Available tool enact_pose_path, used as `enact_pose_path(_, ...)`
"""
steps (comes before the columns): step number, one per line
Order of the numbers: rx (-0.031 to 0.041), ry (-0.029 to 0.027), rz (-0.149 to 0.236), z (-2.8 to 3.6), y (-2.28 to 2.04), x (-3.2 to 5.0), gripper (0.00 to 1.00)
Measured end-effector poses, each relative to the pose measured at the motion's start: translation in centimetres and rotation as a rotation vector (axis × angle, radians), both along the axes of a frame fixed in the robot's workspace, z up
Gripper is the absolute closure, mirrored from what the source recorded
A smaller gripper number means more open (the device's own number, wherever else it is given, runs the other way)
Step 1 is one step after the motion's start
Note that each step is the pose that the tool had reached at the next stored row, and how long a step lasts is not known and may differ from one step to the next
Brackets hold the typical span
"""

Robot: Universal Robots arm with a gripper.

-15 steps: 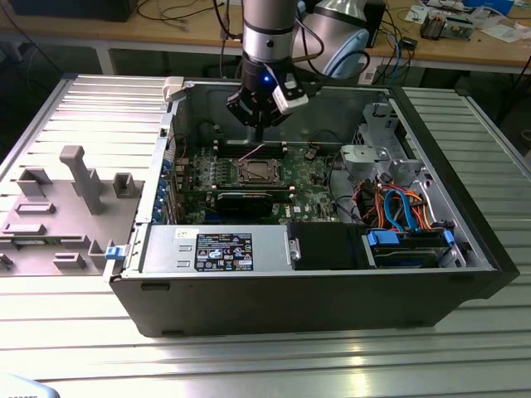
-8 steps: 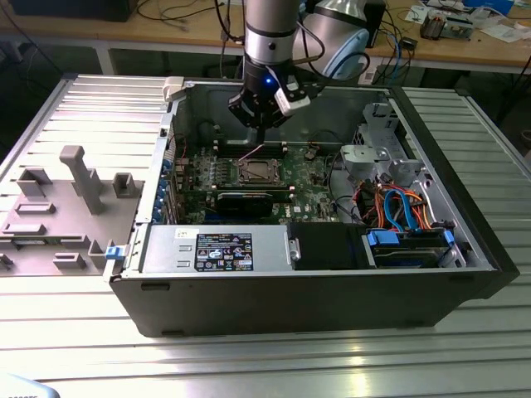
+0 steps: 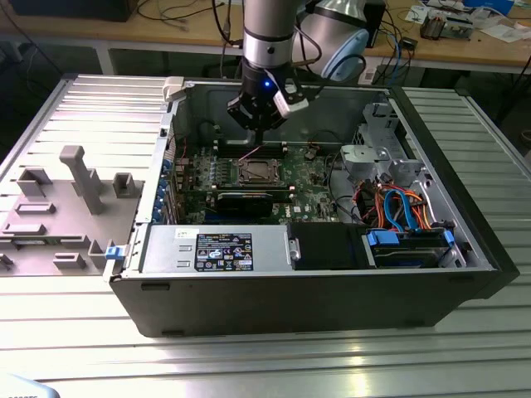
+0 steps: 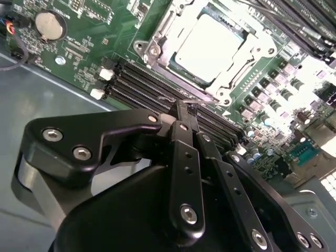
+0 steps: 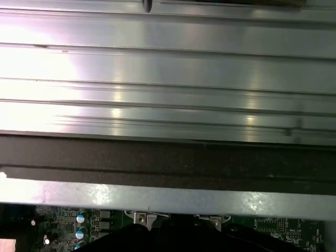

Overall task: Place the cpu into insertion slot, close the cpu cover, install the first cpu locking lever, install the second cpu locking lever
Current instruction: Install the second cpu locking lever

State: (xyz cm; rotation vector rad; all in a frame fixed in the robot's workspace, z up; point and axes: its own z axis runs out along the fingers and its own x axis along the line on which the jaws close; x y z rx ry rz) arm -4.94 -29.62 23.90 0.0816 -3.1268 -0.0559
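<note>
Black robot hand (image 3: 259, 124) is seen hovering above the green motherboard (image 3: 315, 186) inside the open grey computer case (image 3: 431, 274), fingers (image 4: 185, 113) pressed together, nothing held. Dull silver square cpu (image 4: 207, 47) is seated in the metal-rimmed insertion slot (image 3: 255, 173). Thin silver cpu cover frame (image 4: 244, 63) is laid down around the chip. The case is rested on a ribbed metal tabletop (image 3: 249, 365).
</note>
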Motion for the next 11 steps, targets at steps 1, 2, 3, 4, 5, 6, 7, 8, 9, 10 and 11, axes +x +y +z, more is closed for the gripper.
enact_pose_path(1,-0.0001,0.0,0.0,-0.07,0.01,-0.14,0.89)
enact_pose_path(2,-0.0001,0.0,0.0,-0.22,0.01,-0.22,0.89)
enact_pose_path(3,-0.0001,0.0,0.0,-0.37,0.01,-0.22,0.89)
enact_pose_path(4,0.0,0.0,0.0,-0.51,0.01,-0.22,0.89)
enact_pose_path(5,-0.0001,0.0001,0.0,-0.66,0.01,-0.23,0.89)
enact_pose_path(6,-0.0001,0.0001,0.0,-0.8,0.0,-0.23,0.89)
enact_pose_path(7,-0.0001,0.0001,0.0,-0.91,-0.01,-0.23,0.89)
enact_pose_path(8,-0.0002,0.0001,0.0,-1.01,-0.02,-0.23,0.89)
enact_pose_path(9,-0.0004,0.0001,0.0,-1.11,-0.02,-0.21,0.89)
enact_pose_path(10,-0.0007,0.0002,0.0,-1.22,-0.03,-0.17,0.89)
enact_pose_path(11,-0.0009,0.0002,0.0,-1.33,-0.03,-0.09,0.89)
